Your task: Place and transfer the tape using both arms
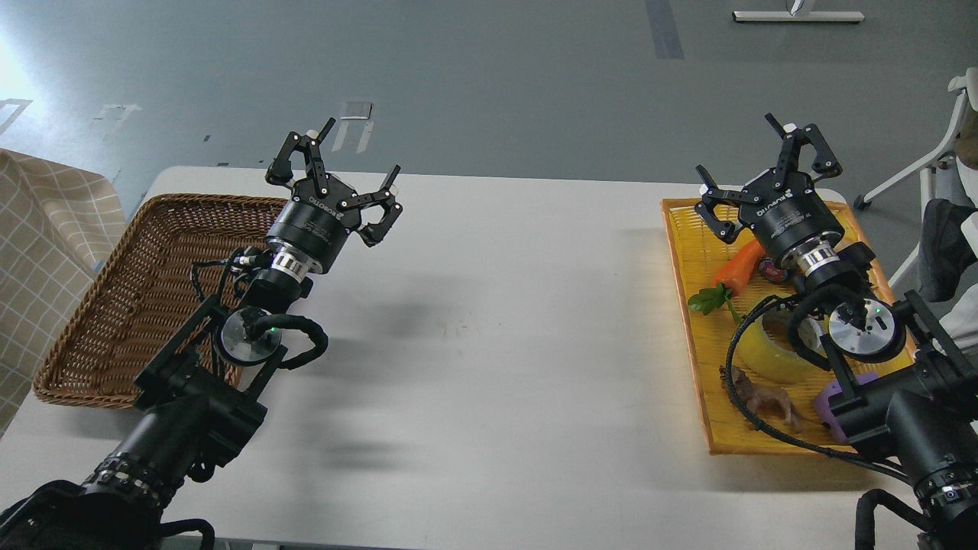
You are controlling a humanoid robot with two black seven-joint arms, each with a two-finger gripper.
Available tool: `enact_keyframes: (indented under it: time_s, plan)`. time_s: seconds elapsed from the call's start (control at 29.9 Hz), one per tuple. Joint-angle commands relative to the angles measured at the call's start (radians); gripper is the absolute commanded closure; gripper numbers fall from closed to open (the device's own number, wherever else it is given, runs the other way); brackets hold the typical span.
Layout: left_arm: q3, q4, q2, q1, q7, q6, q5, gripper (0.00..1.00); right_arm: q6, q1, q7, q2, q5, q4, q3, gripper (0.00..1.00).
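Note:
The tape [766, 354], a yellowish roll with a pale core, lies in the yellow tray [691, 252] on the right of the table, partly hidden by my right arm's cables. My right gripper [752, 172] is open and empty, raised over the far end of the tray, well beyond the tape. My left gripper [348, 172] is open and empty, raised over the table next to the right rim of the brown wicker basket [114, 305].
The tray also holds an orange carrot toy [739, 269] with green leaves, a brown animal figurine [770, 401], a purple object [829, 405] and a small dark item [772, 270]. A chequered cloth [46, 229] is at far left. A chair [943, 153] stands at far right.

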State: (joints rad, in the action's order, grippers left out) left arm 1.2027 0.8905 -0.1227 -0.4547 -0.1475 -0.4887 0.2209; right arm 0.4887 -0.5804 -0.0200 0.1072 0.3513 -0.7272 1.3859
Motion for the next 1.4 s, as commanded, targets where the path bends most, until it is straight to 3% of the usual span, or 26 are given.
enact_keyframes:
  time_s: [0.0, 1.37]
  plan:
    - [0.000, 0.004, -0.002, 0.001, -0.004, 0.000, 0.000, 0.02, 0.000, -0.001, 0.000, -0.003, -0.002, -0.001, 0.001, 0.00]
    - [0.001, 0.031, -0.003, 0.001, -0.006, 0.000, 0.000, 0.02, 0.000, 0.007, -0.003, 0.000, -0.002, -0.003, -0.004, 0.00]
